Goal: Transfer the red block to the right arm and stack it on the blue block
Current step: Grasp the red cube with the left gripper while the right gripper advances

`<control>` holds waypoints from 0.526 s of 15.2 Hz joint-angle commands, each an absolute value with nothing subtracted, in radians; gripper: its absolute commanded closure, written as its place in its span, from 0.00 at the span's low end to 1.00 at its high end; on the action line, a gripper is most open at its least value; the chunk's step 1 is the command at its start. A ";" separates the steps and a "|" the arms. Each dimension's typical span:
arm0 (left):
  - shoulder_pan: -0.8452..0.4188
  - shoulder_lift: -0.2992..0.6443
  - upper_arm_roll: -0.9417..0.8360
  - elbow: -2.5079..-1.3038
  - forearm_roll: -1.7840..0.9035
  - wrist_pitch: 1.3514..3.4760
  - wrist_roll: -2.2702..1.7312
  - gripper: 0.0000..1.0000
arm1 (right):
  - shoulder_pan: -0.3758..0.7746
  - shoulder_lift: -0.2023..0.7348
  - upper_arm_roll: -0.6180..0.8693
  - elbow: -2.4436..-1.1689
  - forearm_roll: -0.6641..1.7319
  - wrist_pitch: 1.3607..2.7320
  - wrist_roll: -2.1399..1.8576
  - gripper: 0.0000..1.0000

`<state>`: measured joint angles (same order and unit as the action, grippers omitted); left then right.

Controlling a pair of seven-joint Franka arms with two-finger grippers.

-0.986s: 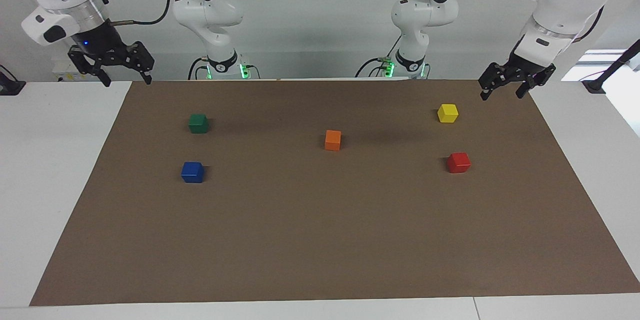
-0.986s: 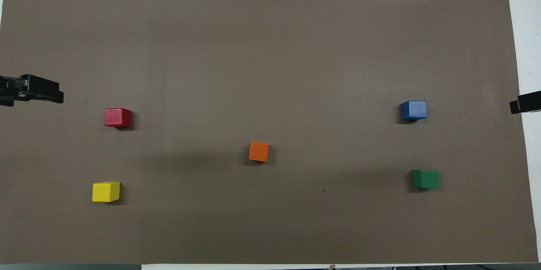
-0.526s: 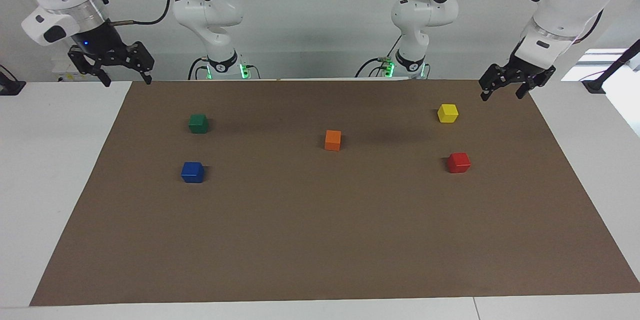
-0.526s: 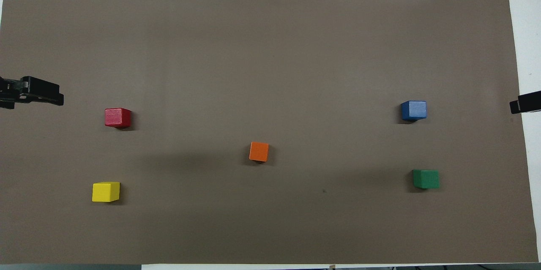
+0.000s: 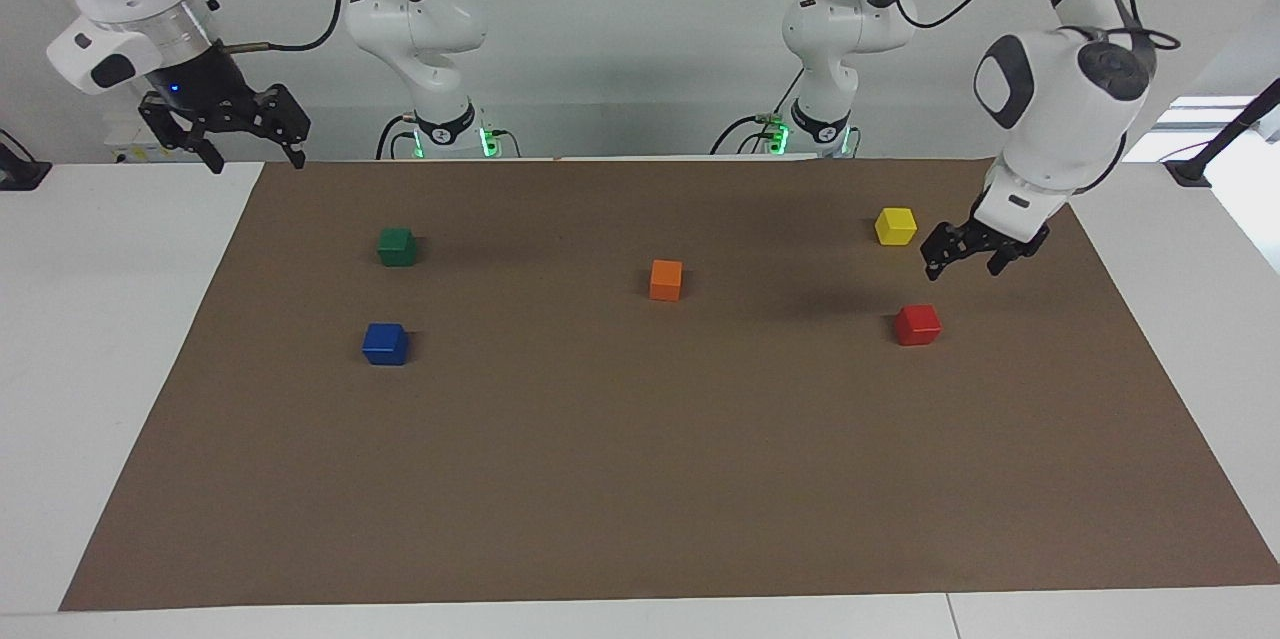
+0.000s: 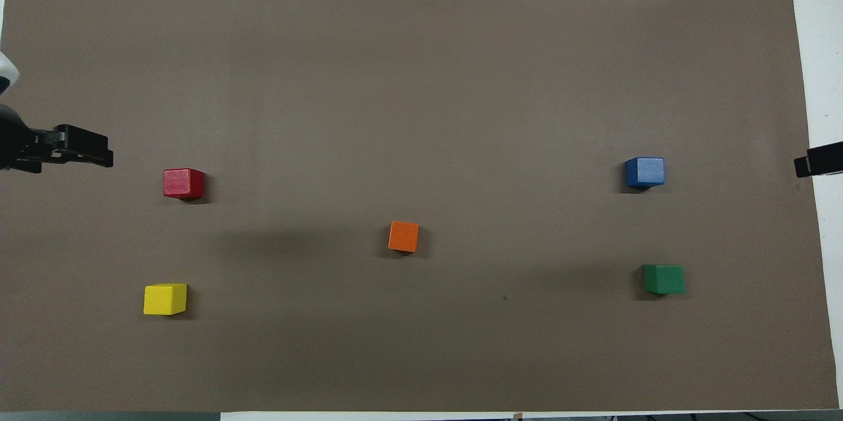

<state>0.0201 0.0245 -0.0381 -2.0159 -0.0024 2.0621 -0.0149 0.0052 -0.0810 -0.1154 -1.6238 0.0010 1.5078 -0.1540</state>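
Step in hand: the left gripper [image 5: 967, 259] hangs above the mat [image 5: 640, 479] beside the red block [image 5: 917, 324], toward the left arm's end, jaws wide and empty; I judge it is on its way to pick up the red one.
Red block: flat on the mat toward the left arm's end, well in from that edge, untouched.
Doing it well: centre over the cube, square the fingers to two flat faces, drop straight down, close low enough to leave the top half free for the handover.
Blue block [image 5: 385, 343]: toward the right arm's end of the mat, alone, top bare.
Right gripper [image 5: 250, 141]: waits, open, over the middle of the mat's edge at the right arm's end.
Nearby: the yellow block is close to the approach path; orange block [image 5: 665, 279] mid-mat and green block [image 5: 397, 246] beside the blue one could crowd the later stacking.
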 commanded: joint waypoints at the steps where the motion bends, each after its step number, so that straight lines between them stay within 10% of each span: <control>1: 0.009 0.034 -0.025 -2.092 -0.008 2.164 -0.006 0.00 | -0.008 -0.167 -0.106 -1.782 0.032 1.581 -0.161 0.00; 8: 0.008 0.117 -0.009 -2.166 -0.008 2.378 0.038 0.00 | -0.040 -0.183 -0.107 -1.977 0.320 1.733 -0.228 0.00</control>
